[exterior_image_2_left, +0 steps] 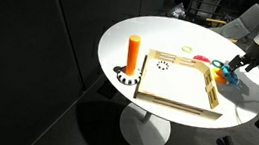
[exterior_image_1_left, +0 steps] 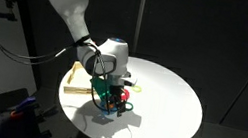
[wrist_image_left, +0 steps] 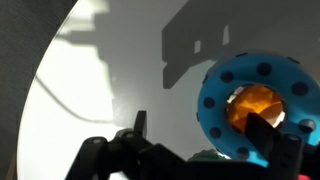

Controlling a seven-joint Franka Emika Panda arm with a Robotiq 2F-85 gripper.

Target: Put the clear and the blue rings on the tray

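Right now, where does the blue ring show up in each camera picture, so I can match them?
Exterior view: the blue ring sits low and centre, mostly hidden under the jaws.
Exterior view: it is at the far right, just off the tray.
Wrist view: it is large on the right, with an orange piece in its hole.
Shared landmark: the round white table.

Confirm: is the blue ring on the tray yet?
No. In an exterior view the blue ring is outside the rim of the tray, over the white table, right by the pincer.
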